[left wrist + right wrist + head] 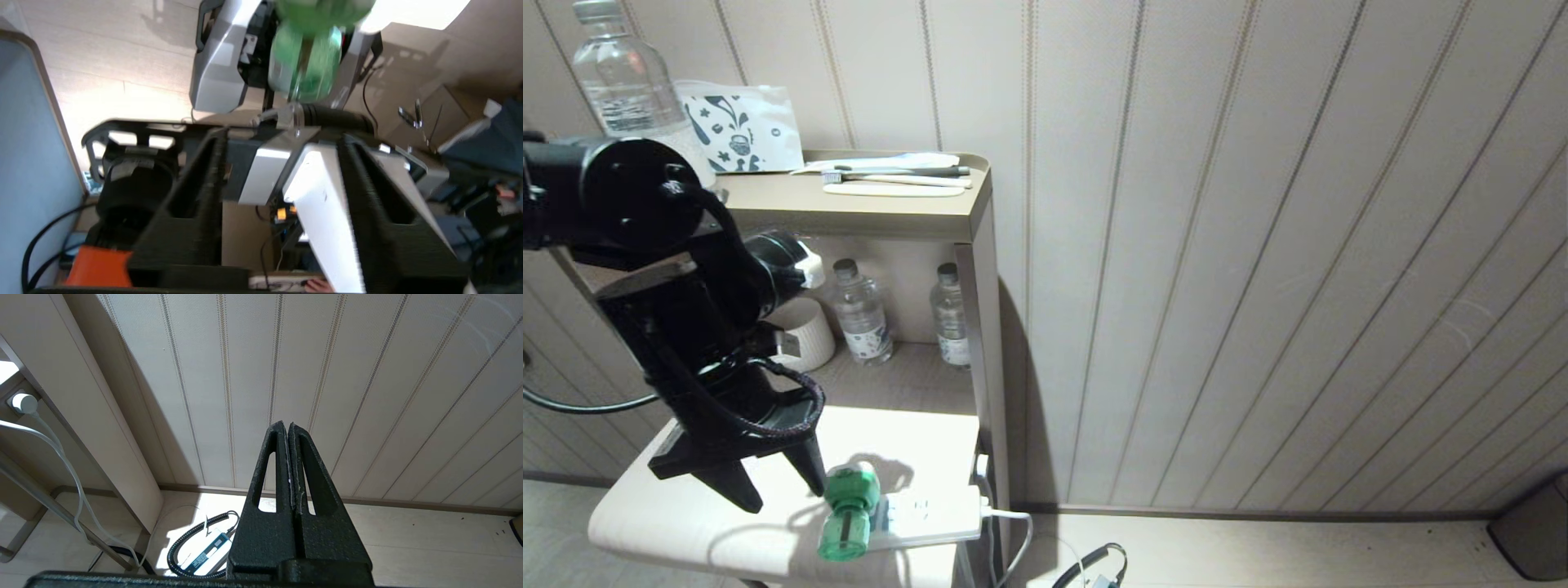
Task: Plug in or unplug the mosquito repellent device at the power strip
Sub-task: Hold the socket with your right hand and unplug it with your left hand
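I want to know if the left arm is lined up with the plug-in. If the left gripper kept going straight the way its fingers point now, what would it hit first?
Probably the bright white table top. The left gripper, open, points down with its tips just left of the green mosquito repellent device in the power strip. Depth is unclear, so it might graze the device.

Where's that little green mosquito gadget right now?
In the head view, the mosquito repellent device sits at the left end of the power strip on the pale table, just right of the left gripper, whose open fingers are not holding it.
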Controlling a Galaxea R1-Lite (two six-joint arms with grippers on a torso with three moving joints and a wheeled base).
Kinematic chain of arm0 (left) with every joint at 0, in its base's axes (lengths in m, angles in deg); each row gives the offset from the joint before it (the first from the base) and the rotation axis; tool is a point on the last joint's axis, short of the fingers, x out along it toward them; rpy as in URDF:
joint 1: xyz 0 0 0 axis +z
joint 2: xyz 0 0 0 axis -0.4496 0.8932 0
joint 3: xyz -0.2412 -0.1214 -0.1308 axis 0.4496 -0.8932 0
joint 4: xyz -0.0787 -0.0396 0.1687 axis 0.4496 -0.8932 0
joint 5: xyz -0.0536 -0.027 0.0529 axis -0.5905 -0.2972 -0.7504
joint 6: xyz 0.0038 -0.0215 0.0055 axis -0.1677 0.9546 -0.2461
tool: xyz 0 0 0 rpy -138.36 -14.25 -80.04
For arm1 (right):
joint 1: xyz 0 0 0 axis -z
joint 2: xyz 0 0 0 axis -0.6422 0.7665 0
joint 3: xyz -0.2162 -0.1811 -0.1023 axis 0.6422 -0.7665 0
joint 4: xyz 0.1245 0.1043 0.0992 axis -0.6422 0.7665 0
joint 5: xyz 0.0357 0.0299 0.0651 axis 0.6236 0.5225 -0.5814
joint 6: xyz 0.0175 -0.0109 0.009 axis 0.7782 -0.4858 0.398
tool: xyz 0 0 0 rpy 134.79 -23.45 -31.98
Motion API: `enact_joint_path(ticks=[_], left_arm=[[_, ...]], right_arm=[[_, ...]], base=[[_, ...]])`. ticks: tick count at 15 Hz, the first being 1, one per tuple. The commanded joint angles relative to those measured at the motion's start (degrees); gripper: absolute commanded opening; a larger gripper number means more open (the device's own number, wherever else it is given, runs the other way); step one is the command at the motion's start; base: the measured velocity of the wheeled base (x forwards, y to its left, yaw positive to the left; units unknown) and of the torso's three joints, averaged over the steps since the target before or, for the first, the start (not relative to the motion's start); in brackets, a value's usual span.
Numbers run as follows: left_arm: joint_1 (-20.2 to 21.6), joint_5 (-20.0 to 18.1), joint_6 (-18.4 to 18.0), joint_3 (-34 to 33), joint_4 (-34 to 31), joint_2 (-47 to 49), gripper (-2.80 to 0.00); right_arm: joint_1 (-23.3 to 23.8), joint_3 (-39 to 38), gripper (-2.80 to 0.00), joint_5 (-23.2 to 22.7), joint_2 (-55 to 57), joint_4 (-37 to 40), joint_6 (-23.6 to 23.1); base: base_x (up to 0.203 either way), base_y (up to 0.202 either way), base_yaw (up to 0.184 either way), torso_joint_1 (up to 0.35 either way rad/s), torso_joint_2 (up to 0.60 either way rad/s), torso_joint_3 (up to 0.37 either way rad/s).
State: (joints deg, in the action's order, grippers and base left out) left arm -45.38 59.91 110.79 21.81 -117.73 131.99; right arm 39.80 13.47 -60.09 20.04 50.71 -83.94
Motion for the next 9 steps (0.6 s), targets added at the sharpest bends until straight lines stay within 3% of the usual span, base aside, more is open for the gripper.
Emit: enact_joint_path(ticks=[1, 9], left_arm=[[-1.64, 0.24, 0.88, -0.44, 0.79, 3.50, 0.00], [-1.61, 0.32, 3.26, 0.16, 4.30, 11.78, 0.00]], right_arm=[[-0.02, 0.01, -2.80, 0.00, -0.02, 0.02, -0.01], [-0.02, 0.01, -2.80, 0.00, 0.00, 0.07, -0.01]], base=[[0.000, 0.000, 0.000, 0.000, 0.00, 0.000], [0.000, 0.000, 0.000, 0.000, 0.00, 0.000]])
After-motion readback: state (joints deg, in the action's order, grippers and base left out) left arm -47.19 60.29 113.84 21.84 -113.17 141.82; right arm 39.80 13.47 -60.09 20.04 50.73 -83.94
